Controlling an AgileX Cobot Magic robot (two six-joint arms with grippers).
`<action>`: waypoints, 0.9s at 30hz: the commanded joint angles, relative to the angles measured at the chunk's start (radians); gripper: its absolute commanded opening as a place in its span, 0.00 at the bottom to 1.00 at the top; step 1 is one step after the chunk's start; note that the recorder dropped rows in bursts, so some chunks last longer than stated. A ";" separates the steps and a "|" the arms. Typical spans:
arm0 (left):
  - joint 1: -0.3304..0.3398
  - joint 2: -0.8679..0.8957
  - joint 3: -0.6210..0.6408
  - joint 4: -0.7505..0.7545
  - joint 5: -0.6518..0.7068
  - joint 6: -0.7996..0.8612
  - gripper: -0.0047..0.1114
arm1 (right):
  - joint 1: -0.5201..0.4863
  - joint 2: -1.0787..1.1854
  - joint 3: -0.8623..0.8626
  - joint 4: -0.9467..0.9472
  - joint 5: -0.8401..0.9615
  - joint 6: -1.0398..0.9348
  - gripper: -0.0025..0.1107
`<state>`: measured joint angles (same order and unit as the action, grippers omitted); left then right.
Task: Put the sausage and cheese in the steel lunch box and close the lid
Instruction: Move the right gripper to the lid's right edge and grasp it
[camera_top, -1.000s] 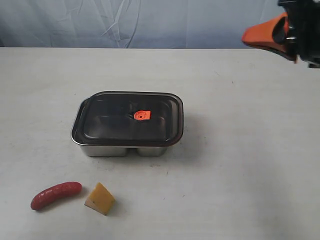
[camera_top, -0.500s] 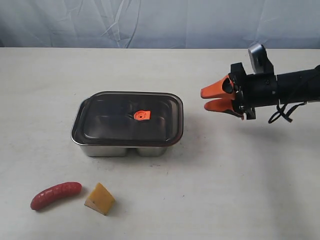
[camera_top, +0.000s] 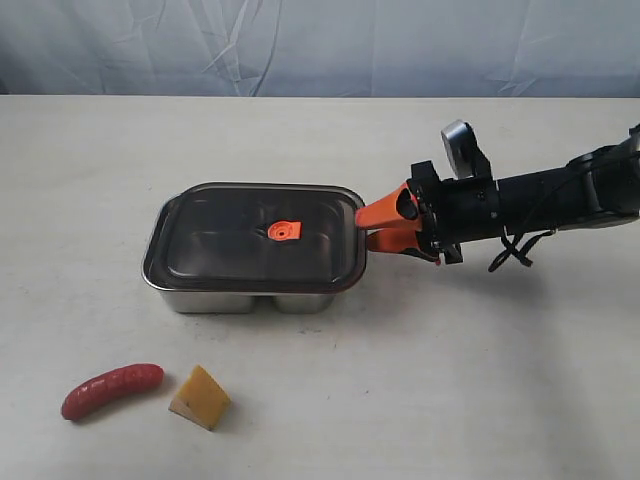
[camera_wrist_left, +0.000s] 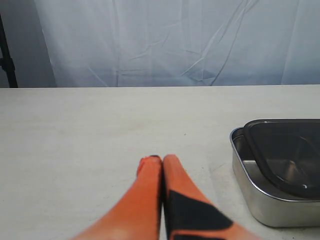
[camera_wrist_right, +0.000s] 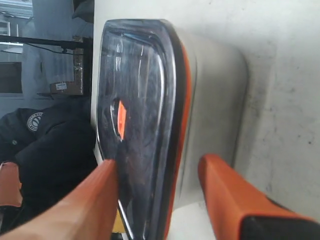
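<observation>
The right tool (camera_top: 367, 229) is seen about half open at the right-hand short edge of the lid (camera_top: 255, 235), with 1 finger above the dark plastic, 1 outside the wall below it, and nothing gripped yet. The lid is seated on the steel lunch box (camera_top: 215, 298) in the middle of the counter (camera_top: 480, 380). The sausage (camera_top: 112, 389) and the cheese (camera_top: 200, 397) are laid side by side, just apart, near the front left, both outside the box. The left tool (camera_wrist_left: 159, 161) is held shut and empty over the counter, near 1 end of the box. Lid removal is judged to be the step in hand. The lower finger is best brought under the orange rim alone, clear of the steel wall, so that the box is not dragged or tipped when the lid is raised.
</observation>
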<state>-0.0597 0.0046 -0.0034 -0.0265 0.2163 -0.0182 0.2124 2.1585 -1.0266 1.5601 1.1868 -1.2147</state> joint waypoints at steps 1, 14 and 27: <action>-0.003 -0.005 0.003 -0.001 -0.008 0.002 0.04 | 0.010 0.001 -0.004 0.025 -0.013 -0.016 0.47; -0.003 -0.005 0.003 -0.001 -0.008 0.002 0.04 | 0.059 0.001 -0.004 0.046 -0.050 -0.016 0.45; -0.003 -0.005 0.003 -0.001 -0.008 0.002 0.04 | 0.057 -0.002 -0.004 0.036 -0.035 -0.016 0.05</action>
<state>-0.0597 0.0046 -0.0034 -0.0265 0.2163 -0.0182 0.2724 2.1585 -1.0288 1.6052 1.1460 -1.2165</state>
